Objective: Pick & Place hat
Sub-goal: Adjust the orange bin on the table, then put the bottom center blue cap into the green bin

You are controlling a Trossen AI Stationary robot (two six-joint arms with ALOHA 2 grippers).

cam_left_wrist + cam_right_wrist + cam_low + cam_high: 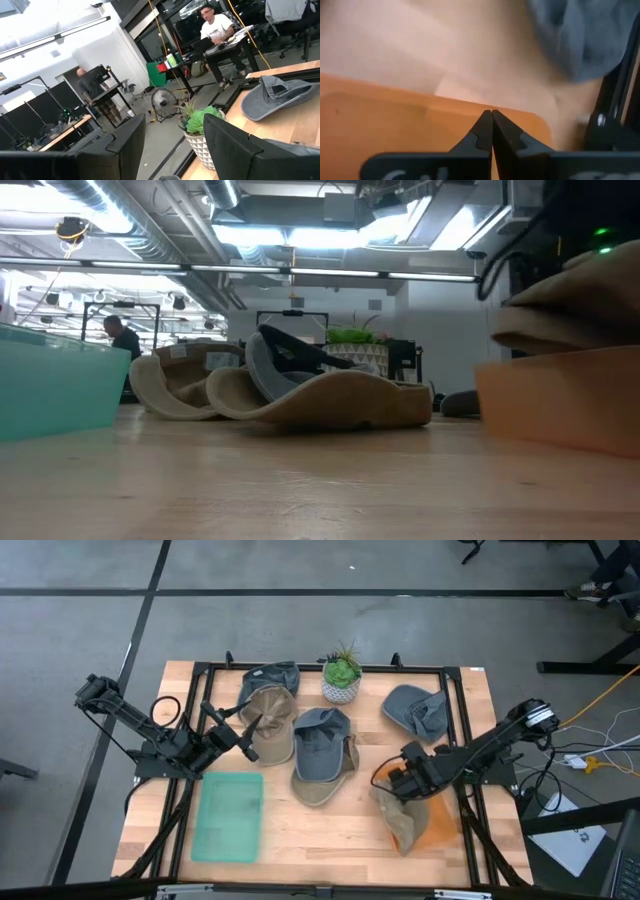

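Note:
A tan hat (400, 822) lies in the orange tray (438, 826) at the near right; in the low view it shows as a tan hat (570, 305) heaped over the orange tray's wall (560, 405). My right gripper (397, 780) hovers shut just beyond that hat, slanting down. In the right wrist view its tips (492, 117) meet over the orange tray's edge (395, 125) with nothing between them. My left gripper (248, 732) waits open and level above another tan hat (272, 725). Its fingers (230, 145) frame only the plant (200, 130).
A blue-grey hat (322, 755) lies on a tan one mid-table. A blue hat (415, 710) sits far right and a grey one (272, 675) far left. A potted plant (342, 678) stands at the far edge and a green tray (228, 815) near left. People work beyond the table.

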